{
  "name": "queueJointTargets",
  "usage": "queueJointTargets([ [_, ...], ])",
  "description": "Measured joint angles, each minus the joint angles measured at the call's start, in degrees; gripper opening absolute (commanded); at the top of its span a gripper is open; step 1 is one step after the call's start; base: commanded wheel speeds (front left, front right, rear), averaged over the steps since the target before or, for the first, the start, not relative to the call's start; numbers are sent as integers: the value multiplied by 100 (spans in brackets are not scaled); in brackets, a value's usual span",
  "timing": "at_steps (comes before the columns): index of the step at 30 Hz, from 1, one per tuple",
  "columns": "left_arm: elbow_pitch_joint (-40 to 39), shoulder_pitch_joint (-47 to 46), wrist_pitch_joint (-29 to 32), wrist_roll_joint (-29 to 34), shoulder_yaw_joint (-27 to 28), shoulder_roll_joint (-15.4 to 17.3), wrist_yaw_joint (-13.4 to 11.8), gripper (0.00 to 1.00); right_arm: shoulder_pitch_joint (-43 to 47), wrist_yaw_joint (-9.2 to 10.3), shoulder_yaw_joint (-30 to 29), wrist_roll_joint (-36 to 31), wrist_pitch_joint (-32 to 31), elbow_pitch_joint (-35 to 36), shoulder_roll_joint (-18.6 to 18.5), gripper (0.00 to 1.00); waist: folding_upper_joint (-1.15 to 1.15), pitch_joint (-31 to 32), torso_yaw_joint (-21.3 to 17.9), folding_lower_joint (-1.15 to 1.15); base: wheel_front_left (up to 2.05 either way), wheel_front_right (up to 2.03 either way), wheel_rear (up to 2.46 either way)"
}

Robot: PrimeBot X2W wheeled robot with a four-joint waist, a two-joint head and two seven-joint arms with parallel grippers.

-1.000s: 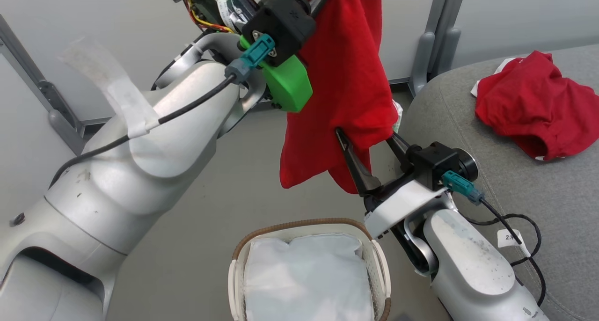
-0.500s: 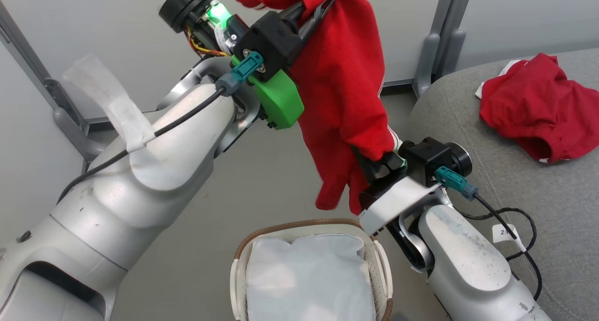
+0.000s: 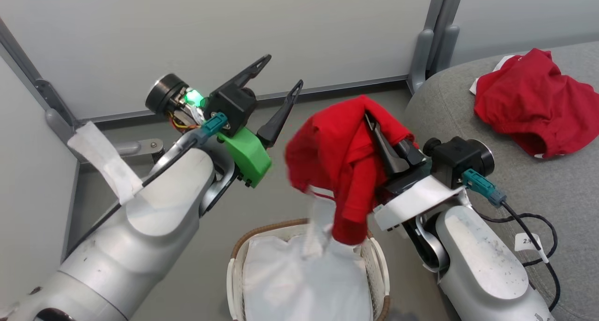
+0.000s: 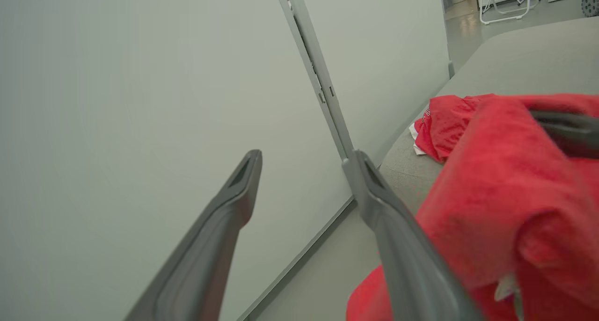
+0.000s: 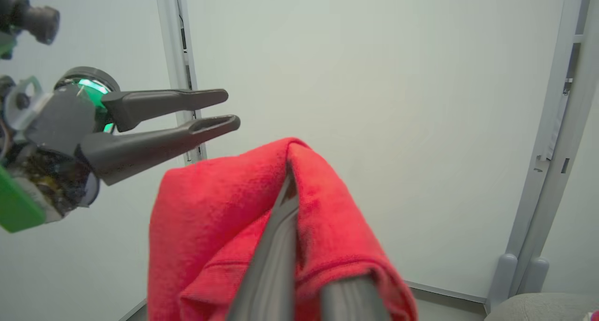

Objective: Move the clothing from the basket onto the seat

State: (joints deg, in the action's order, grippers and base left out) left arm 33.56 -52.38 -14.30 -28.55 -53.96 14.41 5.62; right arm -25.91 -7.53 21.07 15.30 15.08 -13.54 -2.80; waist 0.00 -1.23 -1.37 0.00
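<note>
Looking down, you see your right gripper (image 3: 373, 124) pinching one red garment (image 3: 337, 148) above the basket (image 3: 262, 232), your left gripper (image 3: 283, 70) spread and empty, and the other red garment (image 3: 529, 105) on the grey seat (image 3: 538, 185).

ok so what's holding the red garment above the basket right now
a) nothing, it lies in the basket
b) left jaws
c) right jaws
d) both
c: the right jaws are shut on the garment, which drapes over them, while the left jaws stand wide open and clear of it.
</note>
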Motion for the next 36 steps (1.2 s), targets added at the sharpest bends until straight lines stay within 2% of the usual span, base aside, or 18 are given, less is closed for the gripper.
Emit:
queueJointTargets([
  [9,-256,950,-68,-281,222,-76,30,100,96,0,-334,-397,0,-11,0,0,0,-105,-2,0,0,0,0],
  [23,-909,2007,-83,237,623,112,35,100,148,0,-721,-735,0,21,2,0,0,-273,-72,0,0,0,0],
  [30,-1046,2279,-83,403,858,55,46,100,122,0,-982,-973,0,103,0,0,0,-352,-320,0,0,0,0],
  [36,-1096,2340,-83,592,842,-45,100,100,135,0,-1274,-1178,0,165,1,0,0,-445,-747,0,0,0,0],
])
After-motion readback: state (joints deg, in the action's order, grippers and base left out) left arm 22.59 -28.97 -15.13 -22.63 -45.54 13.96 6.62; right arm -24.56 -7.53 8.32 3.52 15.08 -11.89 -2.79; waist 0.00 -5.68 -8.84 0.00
